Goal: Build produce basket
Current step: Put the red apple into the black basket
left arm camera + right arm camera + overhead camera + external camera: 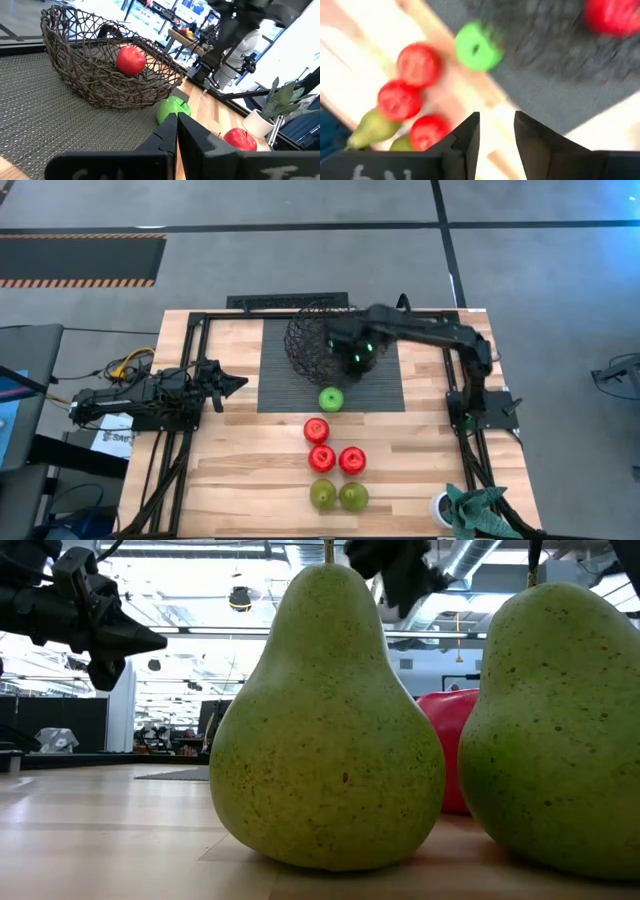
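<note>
Pressed together and empty, the left gripper (238, 383) waits over bare wood near the table's left edge, fingertips (176, 131) aimed at the ribbed dark mat (280, 380). On that mat sits the round black wire basket (315, 340), one shiny red apple (131, 60) inside it, seen only from the wrists. A bright green apple (331, 399) rests at the mat's front edge; three red apples (322, 457) and two yellow-green pears (338, 496) cluster on open wood in front. Above the basket's right side, the right gripper (358, 358) hangs, fingers (470, 137) parted, holding nothing.
</note>
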`<move>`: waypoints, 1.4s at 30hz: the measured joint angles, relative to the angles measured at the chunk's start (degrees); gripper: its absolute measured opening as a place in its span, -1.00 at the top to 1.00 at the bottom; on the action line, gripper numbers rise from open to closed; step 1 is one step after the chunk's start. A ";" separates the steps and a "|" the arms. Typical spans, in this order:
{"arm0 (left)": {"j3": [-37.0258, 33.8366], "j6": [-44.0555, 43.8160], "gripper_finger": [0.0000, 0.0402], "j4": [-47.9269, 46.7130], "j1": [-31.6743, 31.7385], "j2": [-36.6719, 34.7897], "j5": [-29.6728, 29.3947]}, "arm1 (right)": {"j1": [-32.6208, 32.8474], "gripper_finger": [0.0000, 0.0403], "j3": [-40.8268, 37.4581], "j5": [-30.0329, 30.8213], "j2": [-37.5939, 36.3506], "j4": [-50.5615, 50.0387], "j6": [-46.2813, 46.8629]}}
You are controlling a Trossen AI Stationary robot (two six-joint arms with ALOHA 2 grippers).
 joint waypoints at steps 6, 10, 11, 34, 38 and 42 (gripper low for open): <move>0.00 -0.14 1.00 -1.17 0.01 0.11 0.07 | 12.01 0.28 -0.25 5.58 -0.10 0.08 17.08; 0.00 0.11 0.99 -1.31 0.02 0.11 0.11 | 18.39 0.26 -0.27 11.34 -0.05 -0.01 29.70; 0.01 0.35 0.97 -1.33 0.01 0.11 0.11 | 19.87 0.26 -0.26 12.70 -0.05 -0.05 32.82; 22.38 11.56 0.88 6.84 -9.71 35.15 17.98 | 33.39 0.26 -3.48 21.01 0.03 0.01 54.59; 32.31 15.32 0.85 -4.46 -11.96 49.85 16.83 | 33.43 0.26 -3.23 21.01 -0.72 0.04 49.90; 40.19 17.76 0.72 -7.15 -13.05 61.92 18.33 | 33.46 0.26 -3.23 23.39 -4.79 0.00 45.35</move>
